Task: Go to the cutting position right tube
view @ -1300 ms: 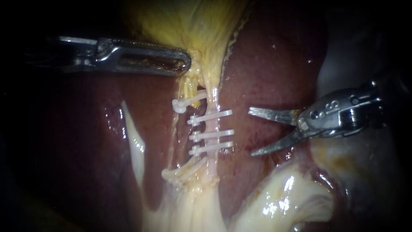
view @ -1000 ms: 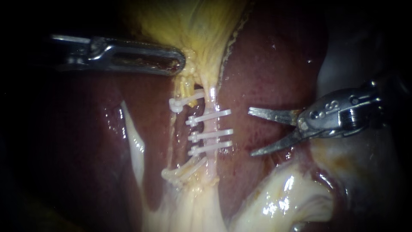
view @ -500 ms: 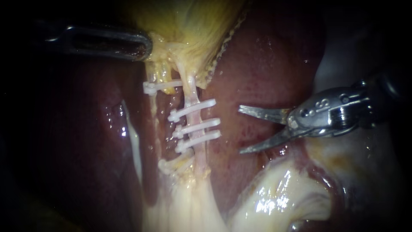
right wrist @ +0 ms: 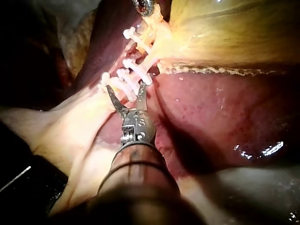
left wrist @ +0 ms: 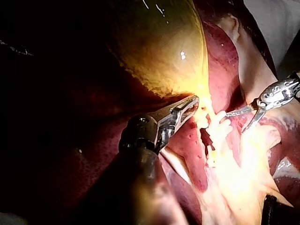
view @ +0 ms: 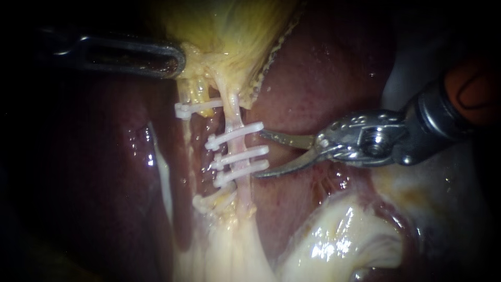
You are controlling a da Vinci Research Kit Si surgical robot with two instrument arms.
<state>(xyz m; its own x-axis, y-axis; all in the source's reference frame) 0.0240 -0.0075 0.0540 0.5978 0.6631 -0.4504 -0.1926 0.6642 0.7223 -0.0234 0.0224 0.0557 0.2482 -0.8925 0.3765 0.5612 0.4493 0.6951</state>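
Note:
In the endoscope view the right tube [view: 238, 146] runs down from the yellow gallbladder [view: 235, 26] and carries three white clips [view: 240, 155]. My right instrument [view: 259, 154] has its blades open. Their tips lie at the right ends of the clips, just short of the tube. The left tube [view: 195, 94] bears one clip [view: 195, 107]. My left instrument [view: 175, 56] is shut on the gallbladder's lower end. The right wrist view shows the open blades [right wrist: 126, 91] against the clips [right wrist: 129, 77]. The left wrist view shows the left jaws [left wrist: 190, 105] closed on yellow tissue.
Dark red liver [view: 323, 78] lies on both sides of the tubes. Pale glistening tissue [view: 339, 240] sits below my right instrument. A short pale stub [view: 206, 203] lies beside the foot of the right tube. A whitish strand [view: 164, 177] runs down the liver further left.
My left instrument drew the gallbladder's lower end leftward, and the tubes and clips shifted with it. My right instrument moved left, and its open blades reached the clips' ends.

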